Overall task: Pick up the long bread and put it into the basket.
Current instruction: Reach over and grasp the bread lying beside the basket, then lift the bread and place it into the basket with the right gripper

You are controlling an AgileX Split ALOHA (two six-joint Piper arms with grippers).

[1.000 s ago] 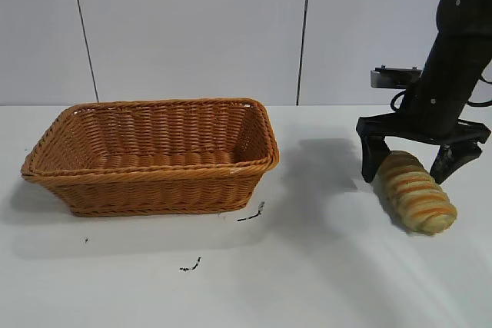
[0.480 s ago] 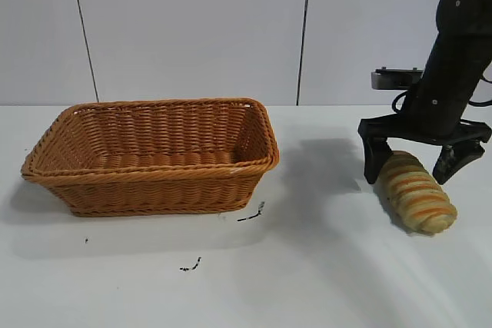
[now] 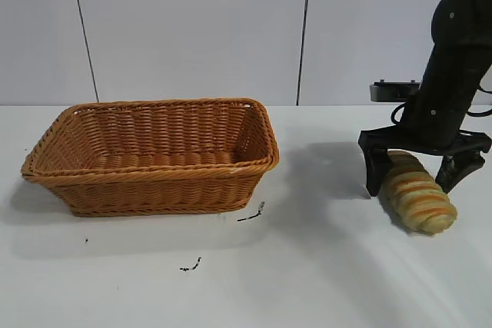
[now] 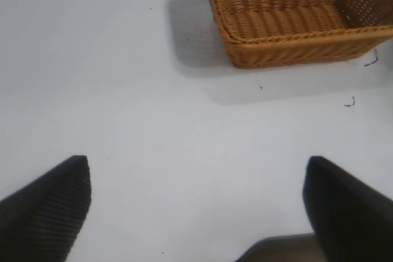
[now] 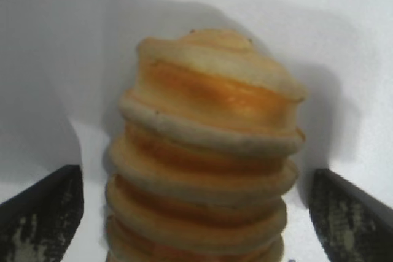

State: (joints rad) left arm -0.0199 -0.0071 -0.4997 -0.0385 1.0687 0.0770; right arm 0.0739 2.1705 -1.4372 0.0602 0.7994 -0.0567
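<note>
The long bread [image 3: 419, 193], tan with orange-brown ridges, lies on the white table at the right. My right gripper [image 3: 415, 183] is open and straddles the loaf's far end, one finger on each side, low near the table. In the right wrist view the bread [image 5: 206, 151] fills the gap between the fingers [image 5: 43, 213], with space on both sides. The woven wicker basket [image 3: 154, 182] stands empty at the left. My left gripper [image 4: 196, 210] is open above bare table, away from the basket [image 4: 295, 53].
Small dark marks [image 3: 251, 213] lie on the table in front of the basket's right corner. A grey panelled wall stands behind the table.
My right gripper has lowered around the loaf's far end. The bread and the basket have not moved.
</note>
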